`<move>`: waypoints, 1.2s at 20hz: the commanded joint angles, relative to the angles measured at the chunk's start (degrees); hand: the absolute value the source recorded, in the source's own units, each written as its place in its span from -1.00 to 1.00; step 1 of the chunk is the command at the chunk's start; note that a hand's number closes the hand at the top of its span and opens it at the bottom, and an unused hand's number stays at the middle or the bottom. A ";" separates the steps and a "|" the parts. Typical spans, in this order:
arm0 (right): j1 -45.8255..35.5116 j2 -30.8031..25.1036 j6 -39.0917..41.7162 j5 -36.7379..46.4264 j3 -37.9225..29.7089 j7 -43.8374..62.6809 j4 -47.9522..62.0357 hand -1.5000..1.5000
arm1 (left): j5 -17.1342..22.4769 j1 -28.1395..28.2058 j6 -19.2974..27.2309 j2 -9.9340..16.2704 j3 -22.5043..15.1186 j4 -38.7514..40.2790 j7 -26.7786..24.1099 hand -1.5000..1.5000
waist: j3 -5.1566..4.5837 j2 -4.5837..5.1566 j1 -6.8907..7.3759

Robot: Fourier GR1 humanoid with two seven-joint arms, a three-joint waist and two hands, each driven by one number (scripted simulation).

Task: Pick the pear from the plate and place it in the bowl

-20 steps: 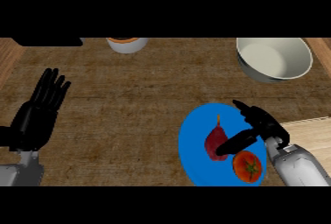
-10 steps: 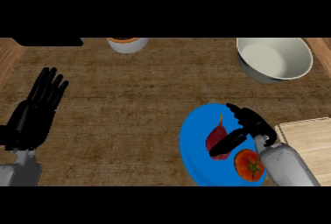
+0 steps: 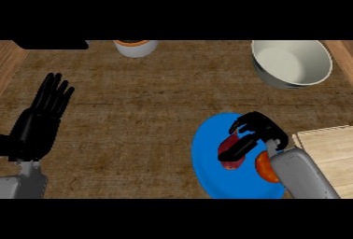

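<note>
Pear [image 3: 231, 153], dark red, lies on the blue plate [image 3: 207, 158], beside an orange-red fruit [image 3: 264, 167]. Right robot hand [image 3: 254, 133] has dropped over it since a second ago, fingers now curling round it. Grasp looks begun; no lift yet. Bowl [image 3: 293, 63] waits well apart up the bench [image 3: 138, 102]. Left robot hand [image 3: 40, 123] rests open at left.

This is a kitchen: a brown wood-grain counter [image 3: 138, 107] carries tableware, with a pale bowl [image 3: 293, 63] at the upper right, a blue plate [image 3: 214, 172] of fruit at the lower right, a small cup [image 3: 136, 46] at the top edge, and a light wooden cutting board [image 3: 331, 149] at the right.
</note>
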 commanded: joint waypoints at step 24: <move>-7.22 -37.10 17.14 9.69 -6.86 -73.18 -21.02 1.00 | -0.84 1.21 0.38 -1.68 2.56 -1.55 1.51 0.00 | 0.97 0.31 -1.68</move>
